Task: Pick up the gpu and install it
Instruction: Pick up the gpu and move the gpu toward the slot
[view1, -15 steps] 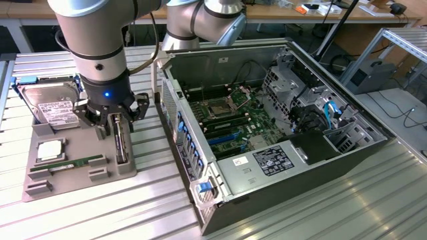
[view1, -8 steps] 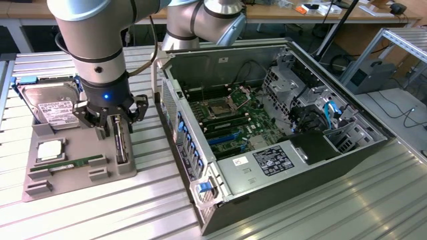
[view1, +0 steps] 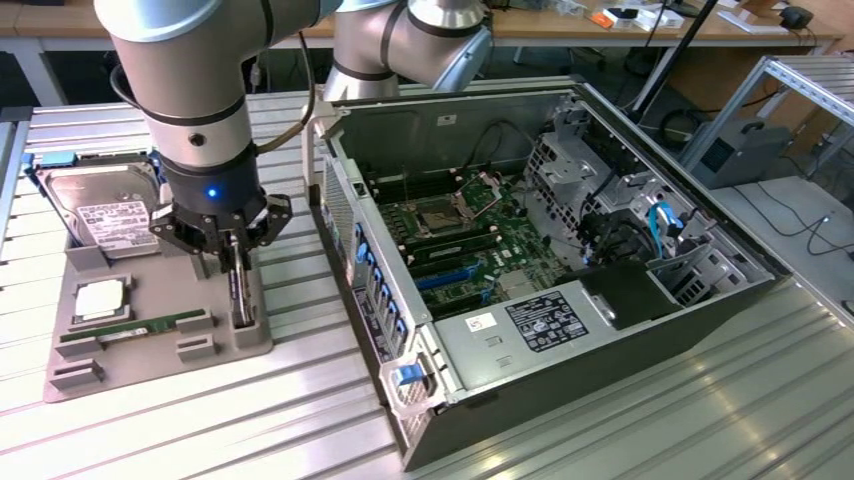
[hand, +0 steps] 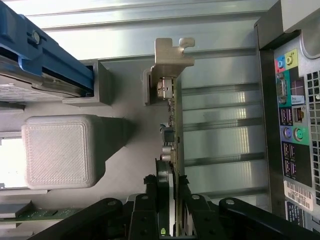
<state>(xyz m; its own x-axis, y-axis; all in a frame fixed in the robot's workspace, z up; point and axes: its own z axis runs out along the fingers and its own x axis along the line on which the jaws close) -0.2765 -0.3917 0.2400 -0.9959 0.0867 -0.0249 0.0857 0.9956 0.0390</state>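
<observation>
**A:** Start from the exterior view's left. What is out there?

**B:** A grey tray (view1: 167, 295) at nine o'clock of the open computer case (view1: 350, 230). The hard drive (view1: 107, 215) lies at the tray's twelve o'clock. The processor chip (view1: 102, 302) is near its centre-left, and the green memory stick (view1: 150, 328) is at six o'clock.

**A:** And the gpu?

**B:** The gpu (view1: 240, 300) stands on edge in a slot along the tray's three o'clock side and has not been lifted. The gripper (view1: 235, 258) is straight down over it. In the wrist view the gripper (hand: 172, 200) has a finger on each face of the gpu (hand: 174, 125). I see no gap on either side, so I read it as clamped on the card. The silver bracket (hand: 172, 55) is at the far end, away from the fingers.

**A:** How do you do this grasp well?

**B:** I'd say the pads should press flat on both faces, with no twist. Any pull should run straight up along the slot so the card doesn't bind against the tray's posts. Since the hold is towards one end, the bracket end may sag, so a firm grip and a slow pull would help.

**A:** Further right?

**B:** The case lies open with its motherboard (view1: 467, 240) exposed.

**A:** Counts?

**B:** One tray, one hard drive, one chip, one memory stick, one gpu, one gripper and one case.
</observation>
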